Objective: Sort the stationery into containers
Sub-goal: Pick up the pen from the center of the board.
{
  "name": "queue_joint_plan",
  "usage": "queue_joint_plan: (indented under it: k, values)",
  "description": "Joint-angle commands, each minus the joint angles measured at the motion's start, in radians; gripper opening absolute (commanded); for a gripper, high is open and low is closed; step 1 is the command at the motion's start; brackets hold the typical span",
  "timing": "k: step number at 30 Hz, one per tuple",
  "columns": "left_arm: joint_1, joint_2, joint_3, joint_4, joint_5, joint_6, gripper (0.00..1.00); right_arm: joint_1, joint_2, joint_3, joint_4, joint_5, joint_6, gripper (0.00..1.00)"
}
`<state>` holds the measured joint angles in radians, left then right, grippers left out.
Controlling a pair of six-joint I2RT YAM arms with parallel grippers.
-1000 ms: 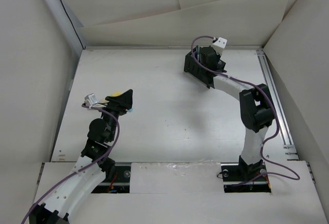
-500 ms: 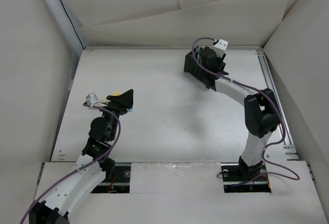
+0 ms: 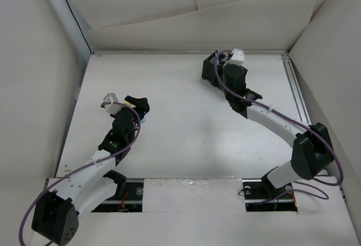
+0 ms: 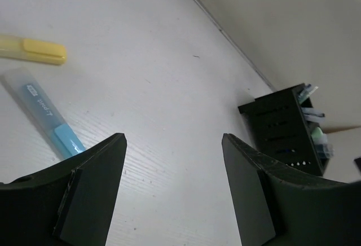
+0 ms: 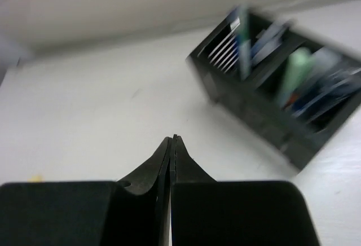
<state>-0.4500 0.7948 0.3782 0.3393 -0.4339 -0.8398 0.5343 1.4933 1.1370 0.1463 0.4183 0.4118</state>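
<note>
Yellow marker (image 4: 34,50) and light-blue marker (image 4: 48,116) before open, empty left end effector (image 4: 172,144); right end effector (image 5: 171,142) closed, empty.

organiser (image 5: 264,115) blurred (contents indistinct), yellow marker (image 4: 35,51) cut by left edge

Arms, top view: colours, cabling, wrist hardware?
Both alike: left arm and right arm have white links, black joints, and a purple cable looping along each. A small white camera box sits on each wrist. Gripper fingers are matte black, wedge-shaped.
</note>
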Motion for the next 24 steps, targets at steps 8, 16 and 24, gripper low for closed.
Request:
queue_joint_plan:
  k: [8,16,24]
  values:
    - [0.042,0.309,0.278,-0.301,-0.106,-0.174,0.66,0.148,-0.016,-0.134,-0.044,-0.171,0.058,0.00]
    - [0.051,0.408,0.352,-0.439,-0.128,-0.257,0.73,0.139,-0.034,-0.161,-0.068,-0.220,0.048,0.35]
    - [0.051,0.523,0.449,-0.549,-0.068,-0.278,0.77,0.067,-0.126,-0.198,-0.077,-0.263,0.039,0.44]
